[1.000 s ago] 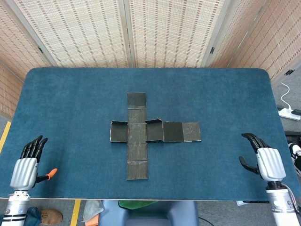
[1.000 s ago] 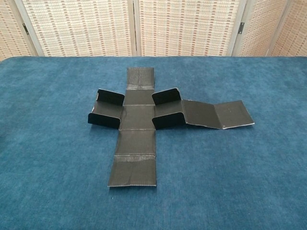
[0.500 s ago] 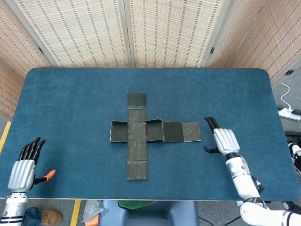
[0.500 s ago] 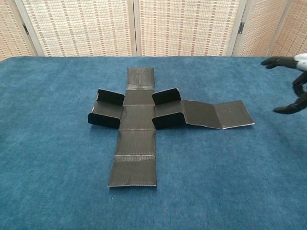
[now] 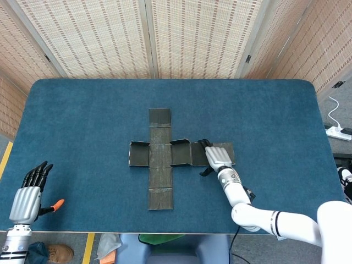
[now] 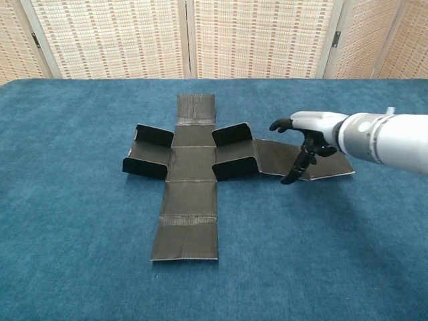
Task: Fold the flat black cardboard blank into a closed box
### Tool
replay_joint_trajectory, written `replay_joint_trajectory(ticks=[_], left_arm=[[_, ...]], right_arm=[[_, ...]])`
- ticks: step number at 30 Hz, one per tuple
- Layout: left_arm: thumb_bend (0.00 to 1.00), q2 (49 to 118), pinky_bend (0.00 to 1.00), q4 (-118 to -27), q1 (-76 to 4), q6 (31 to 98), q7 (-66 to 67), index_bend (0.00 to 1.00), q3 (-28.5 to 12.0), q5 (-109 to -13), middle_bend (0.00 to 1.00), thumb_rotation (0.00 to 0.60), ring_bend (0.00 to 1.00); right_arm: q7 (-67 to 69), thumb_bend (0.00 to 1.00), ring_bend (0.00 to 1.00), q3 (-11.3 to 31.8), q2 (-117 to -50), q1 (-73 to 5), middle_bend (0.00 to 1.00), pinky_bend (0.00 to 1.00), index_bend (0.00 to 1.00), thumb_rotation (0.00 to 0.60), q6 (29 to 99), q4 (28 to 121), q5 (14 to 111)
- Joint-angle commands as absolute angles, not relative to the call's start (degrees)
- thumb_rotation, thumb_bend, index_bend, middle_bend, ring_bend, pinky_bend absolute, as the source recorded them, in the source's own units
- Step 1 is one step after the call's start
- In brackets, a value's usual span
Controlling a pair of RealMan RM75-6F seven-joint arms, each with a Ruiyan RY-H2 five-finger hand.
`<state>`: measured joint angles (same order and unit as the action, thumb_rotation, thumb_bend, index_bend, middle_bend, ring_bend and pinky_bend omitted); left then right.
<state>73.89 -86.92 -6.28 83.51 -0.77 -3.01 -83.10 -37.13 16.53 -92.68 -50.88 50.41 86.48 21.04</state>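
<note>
the black cardboard blank [image 5: 160, 159] lies flat mid-desk [image 5: 82, 121]. my right hand [image 5: 218, 157] hovers over its 3 o'clock panel, fingers [image 6: 293, 175] wide, holding nothing; my left hand [image 5: 28, 193] waits open at 8 o'clock. lifting carelessly could slide the whole blank, since nothing pins it.

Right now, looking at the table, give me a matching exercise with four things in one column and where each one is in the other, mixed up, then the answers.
Things:
1. right hand
2. left hand
3. cardboard blank
4. white power strip

Places:
A. spread flat in the middle of the blue table
B. on the floor beyond the table's right edge
C. over the blank's long right-side flap
D. near the table's front left corner, fingers apart, holding nothing

Pairs: 1-C, 2-D, 3-A, 4-B
</note>
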Motion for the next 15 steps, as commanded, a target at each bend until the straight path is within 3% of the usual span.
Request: replay_joint_trajectory(ticks=[1,15], left_arm=[[0.19,73.9,0.09,-86.5,-6.2,83.2,-1.0,0.06,-3.0,-82.7,0.0,0.6,0.0],[0.19,73.8,0.09,-85.7,-6.2,81.5,-1.5,0.06,-2.8,-81.5,0.0,0.6,0.0]], right_arm=[[-39.7,0.07,0.74,16.2,-95.4,-54.1,0.01,0.97,0.0,0.6,50.3,82.8,17.5],[-41.9,0.08,0.74,15.4,-99.2,-59.0,0.01,0.97,0.0,0.6,49.5,74.9,11.9]])
